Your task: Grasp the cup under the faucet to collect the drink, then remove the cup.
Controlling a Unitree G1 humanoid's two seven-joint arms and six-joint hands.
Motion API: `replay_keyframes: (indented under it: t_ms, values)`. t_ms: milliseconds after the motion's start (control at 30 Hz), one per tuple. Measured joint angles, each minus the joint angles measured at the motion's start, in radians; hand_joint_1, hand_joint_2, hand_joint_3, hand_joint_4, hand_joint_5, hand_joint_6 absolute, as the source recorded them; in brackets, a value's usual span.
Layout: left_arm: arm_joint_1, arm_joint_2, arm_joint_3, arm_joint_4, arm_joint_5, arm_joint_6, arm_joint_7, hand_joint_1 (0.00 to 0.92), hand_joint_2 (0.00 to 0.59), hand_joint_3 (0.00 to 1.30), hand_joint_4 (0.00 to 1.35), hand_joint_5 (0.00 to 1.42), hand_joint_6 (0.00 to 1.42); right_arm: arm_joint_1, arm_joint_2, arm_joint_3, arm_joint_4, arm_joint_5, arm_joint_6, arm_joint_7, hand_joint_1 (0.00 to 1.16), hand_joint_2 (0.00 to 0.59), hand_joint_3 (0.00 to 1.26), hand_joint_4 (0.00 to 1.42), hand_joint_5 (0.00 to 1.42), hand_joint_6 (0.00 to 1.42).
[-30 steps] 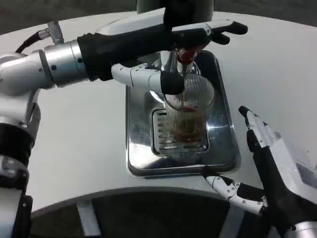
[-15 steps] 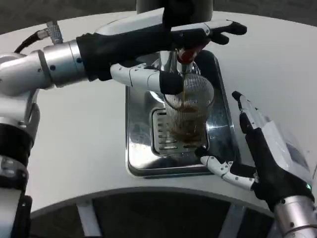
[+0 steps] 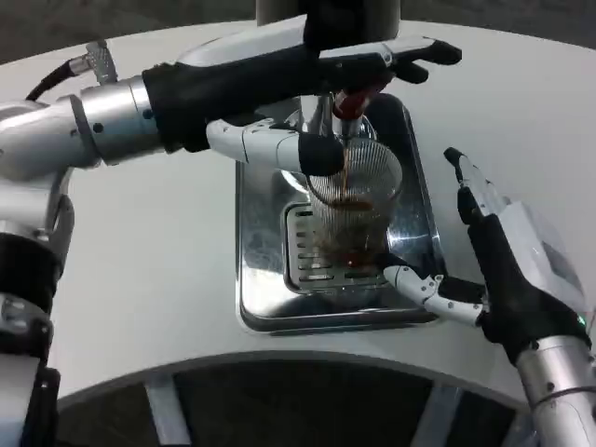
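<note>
A clear ribbed cup stands on the slotted grate of a steel drip tray, right under the faucet. A brown stream runs into it and dark drink fills its lower part. My left hand reaches across the dispenser, its fingers lying over the tap and its thumb curled by the cup's rim. My right hand is open just right of the cup, thumb stretched toward the cup's base, fingers pointing up, apart from the glass.
The dark dispenser body rises at the top behind the tray. The round white table ends in a curved front edge near my right wrist, with dark floor below it.
My right hand has risen and moved in toward the cup, thumb now near its base. The drink kept pouring and its level has climbed. The left hand has stayed on the tap.
</note>
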Motion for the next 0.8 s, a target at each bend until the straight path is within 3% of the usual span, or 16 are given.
replay_keyframes:
  t_ms: [800]
  values:
    - [0.003, 0.001, 0.0, 0.002, 0.001, 0.007, 0.012, 0.0, 0.039, 0.08, 0.0, 0.07, 0.0, -0.109, -0.019, 0.051, 0.113, 0.078, 0.002, -0.009, 0.61, 0.217, 0.0, 0.0, 0.0, 0.0]
